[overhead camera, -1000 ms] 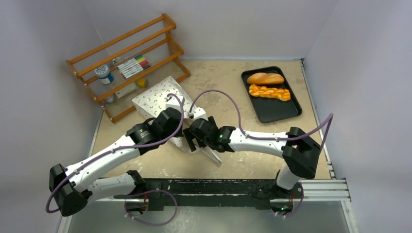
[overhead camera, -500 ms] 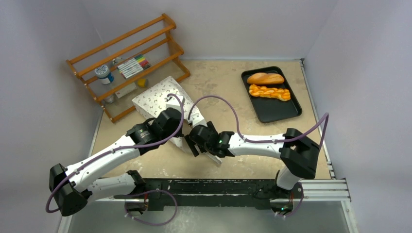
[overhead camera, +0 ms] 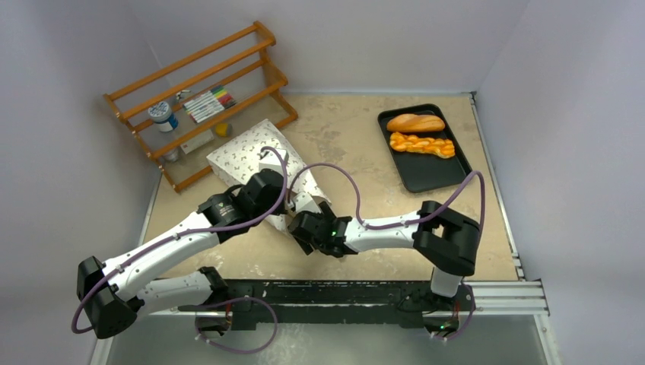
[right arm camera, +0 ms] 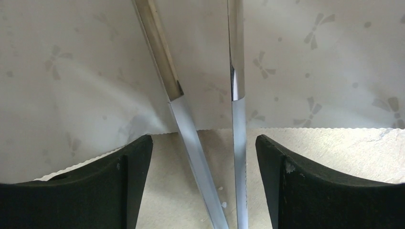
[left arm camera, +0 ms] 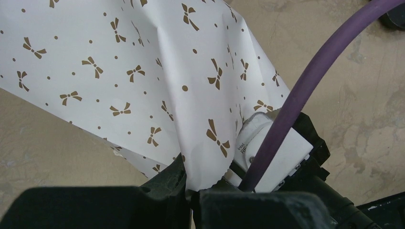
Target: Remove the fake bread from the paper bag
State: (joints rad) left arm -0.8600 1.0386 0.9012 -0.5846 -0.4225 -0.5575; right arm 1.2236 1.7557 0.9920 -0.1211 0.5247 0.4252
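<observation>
The desk has a beige, mottled top with darker stains. At its ten o'clock corner stands a wooden rack, set at a slant to the desk's edges. Just beside the rack, toward four o'clock from it and a little to nine o'clock of the desk's middle, lies the paper bag, off-white with small brown marks. At two o'clock a black tray lies flat near the right edge, well apart from the bag.
</observation>
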